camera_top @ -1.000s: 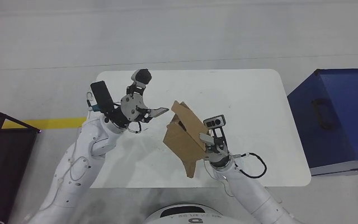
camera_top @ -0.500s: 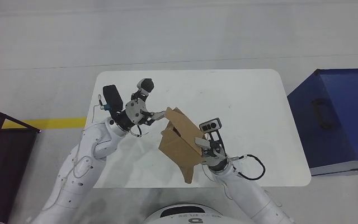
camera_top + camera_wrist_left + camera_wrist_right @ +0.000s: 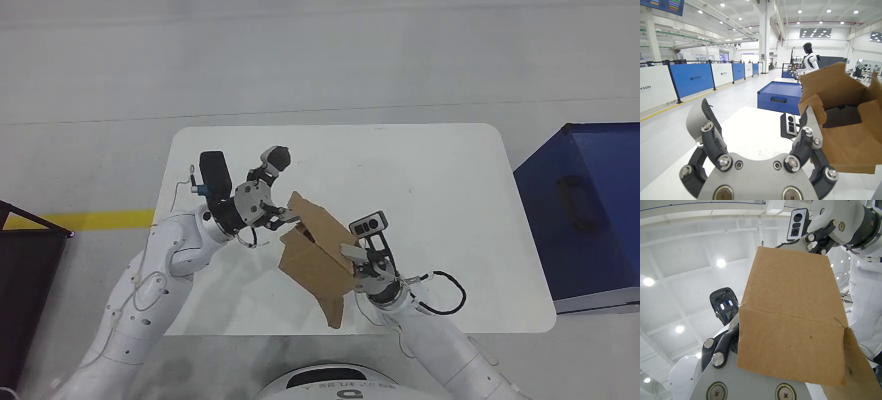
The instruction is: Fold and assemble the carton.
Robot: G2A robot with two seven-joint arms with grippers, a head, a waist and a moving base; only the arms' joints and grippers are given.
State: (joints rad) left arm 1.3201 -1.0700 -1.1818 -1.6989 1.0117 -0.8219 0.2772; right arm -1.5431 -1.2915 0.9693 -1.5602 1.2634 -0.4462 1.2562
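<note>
Brown cardboard sits between the two pincers. Left pincer [image 3: 755, 106] is released, fingers spread wide, w/ one ribbed fingertip [image 3: 806, 111] touching the edge of a short flap on the carton [image 3: 844, 144]. The other fingertip hangs free over bare desk [image 3: 753, 132].

Right pincer [image 3: 358, 262] is clenched on the carton. In the right wrist view one finger [image 3: 725, 340] lies against the outside of a wall, w/ the rest hidden behind cardboard. A dark shape inside the box, seen from the left wrist, is prob. its partner (can't confirm).

The carton is half-formed and tilted, w/ its open mouth turned toward the left pincer. In the top view it hangs over the desk's near half, approx. midway along the near edge. The left pincer is at its far-left corner and the right pincer is against its right side. A long flap points down toward the near edge; whether it touches the desk I can't tell.

Farther out, a blue bin [image 3: 580, 220] stands on the floor past the desk's right edge. A yellow floor line [image 3: 90, 218] runs off past the left edge.
</note>
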